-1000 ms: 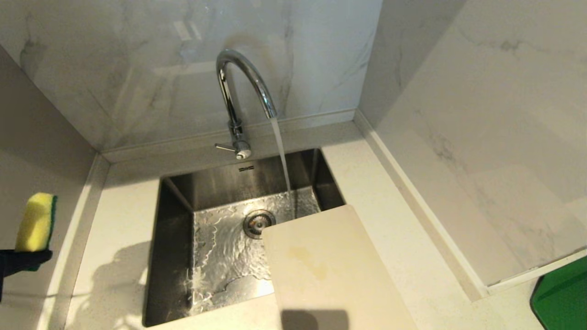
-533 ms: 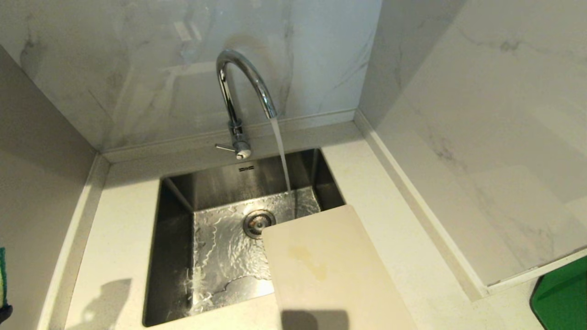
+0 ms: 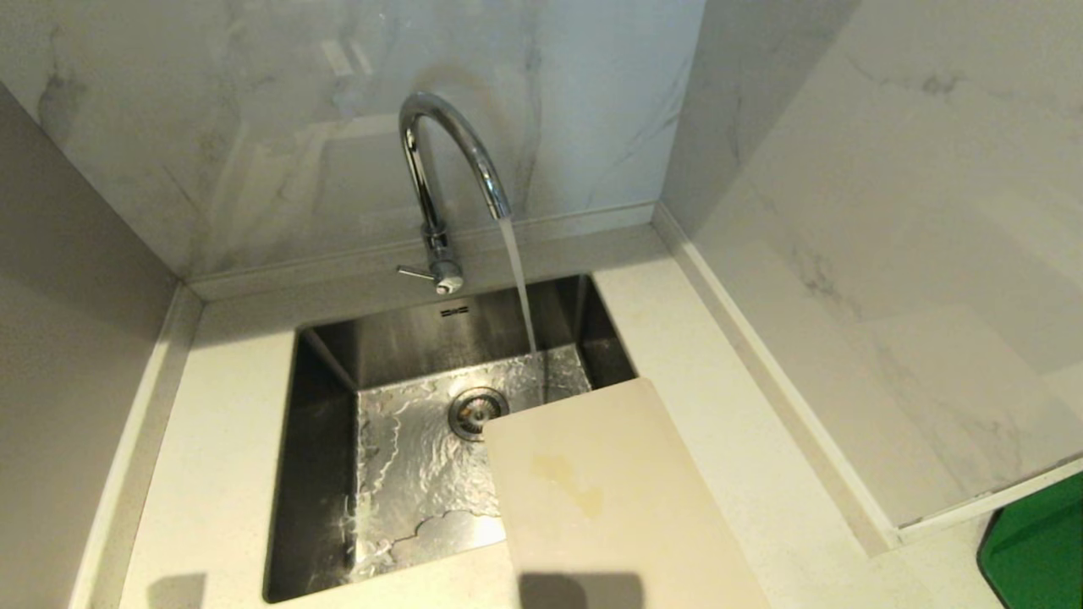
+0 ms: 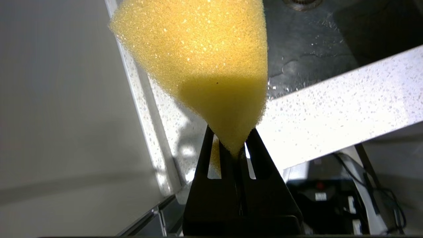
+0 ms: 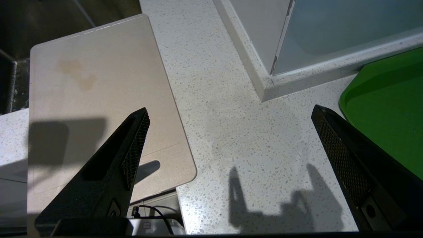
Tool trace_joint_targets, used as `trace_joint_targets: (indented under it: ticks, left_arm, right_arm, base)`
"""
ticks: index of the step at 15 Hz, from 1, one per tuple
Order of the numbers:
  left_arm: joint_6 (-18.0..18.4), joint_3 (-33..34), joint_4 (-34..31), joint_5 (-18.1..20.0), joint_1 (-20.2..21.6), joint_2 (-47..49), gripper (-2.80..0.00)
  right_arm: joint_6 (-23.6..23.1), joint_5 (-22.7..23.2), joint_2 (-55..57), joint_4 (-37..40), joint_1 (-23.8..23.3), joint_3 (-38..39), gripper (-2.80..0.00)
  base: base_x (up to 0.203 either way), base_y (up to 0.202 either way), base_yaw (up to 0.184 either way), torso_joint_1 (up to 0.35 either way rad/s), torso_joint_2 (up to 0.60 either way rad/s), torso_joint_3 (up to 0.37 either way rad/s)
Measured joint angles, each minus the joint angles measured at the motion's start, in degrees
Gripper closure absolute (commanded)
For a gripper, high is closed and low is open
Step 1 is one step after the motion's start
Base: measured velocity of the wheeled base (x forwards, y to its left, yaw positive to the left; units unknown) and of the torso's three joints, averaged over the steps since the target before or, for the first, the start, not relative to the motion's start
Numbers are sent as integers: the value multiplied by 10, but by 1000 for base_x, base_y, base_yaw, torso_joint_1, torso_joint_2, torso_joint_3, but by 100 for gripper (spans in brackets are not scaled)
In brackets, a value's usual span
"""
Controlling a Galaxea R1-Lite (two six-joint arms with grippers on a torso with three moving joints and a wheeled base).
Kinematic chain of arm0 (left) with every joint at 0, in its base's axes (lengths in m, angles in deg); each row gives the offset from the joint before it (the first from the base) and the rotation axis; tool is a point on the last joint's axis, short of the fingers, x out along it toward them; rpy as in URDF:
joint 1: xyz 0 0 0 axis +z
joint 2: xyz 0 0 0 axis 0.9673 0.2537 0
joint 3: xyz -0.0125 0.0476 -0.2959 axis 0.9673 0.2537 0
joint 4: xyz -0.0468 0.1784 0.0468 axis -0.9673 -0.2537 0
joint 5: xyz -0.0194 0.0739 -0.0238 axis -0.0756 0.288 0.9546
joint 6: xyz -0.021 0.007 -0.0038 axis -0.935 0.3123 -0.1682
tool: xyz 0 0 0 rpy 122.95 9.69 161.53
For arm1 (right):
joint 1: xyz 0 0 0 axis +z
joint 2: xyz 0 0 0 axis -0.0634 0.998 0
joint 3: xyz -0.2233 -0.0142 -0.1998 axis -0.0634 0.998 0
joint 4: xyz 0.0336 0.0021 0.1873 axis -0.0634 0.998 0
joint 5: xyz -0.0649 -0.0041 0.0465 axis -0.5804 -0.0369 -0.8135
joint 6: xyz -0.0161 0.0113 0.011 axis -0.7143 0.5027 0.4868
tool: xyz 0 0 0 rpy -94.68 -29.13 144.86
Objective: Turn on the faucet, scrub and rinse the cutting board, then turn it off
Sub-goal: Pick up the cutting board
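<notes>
Here the cutting board [image 3: 609,499] overhangs the sink [image 3: 326,474] edge, faucet [image 3: 444,161] running.

A steel sink [image 3: 326,474] occupies the centre of the head view, set into a speckled white countertop [image 3: 728,406]. A round drain [image 3: 475,412] sits mid-basin. Marble wall panels [image 3: 254,127] fill the upper frame. A green tray [image 3: 1036,550] shows at the lower right corner. A yellow sponge [image 4: 205,56] fills the upper centre of the left wrist view.

Left gripper [image 4: 235,145] clamped, right gripper [image 5: 228,115] agape
</notes>
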Motion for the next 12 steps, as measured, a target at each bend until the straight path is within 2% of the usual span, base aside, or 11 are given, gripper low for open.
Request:
trace_joint_targets:
  ticks: [6,12]
  left_arm:
    - [11,50,1,-2,2,-82,0]
    - [2,57,-2,-3,-11,-164,0]
  right_arm:
    - [0,0,0,0,0,0,-280]
    - [0,0,0,0,0,0,-280]
  base:
    - [0,0,0,0,0,0]
    - [0,0,0,0,0,0]
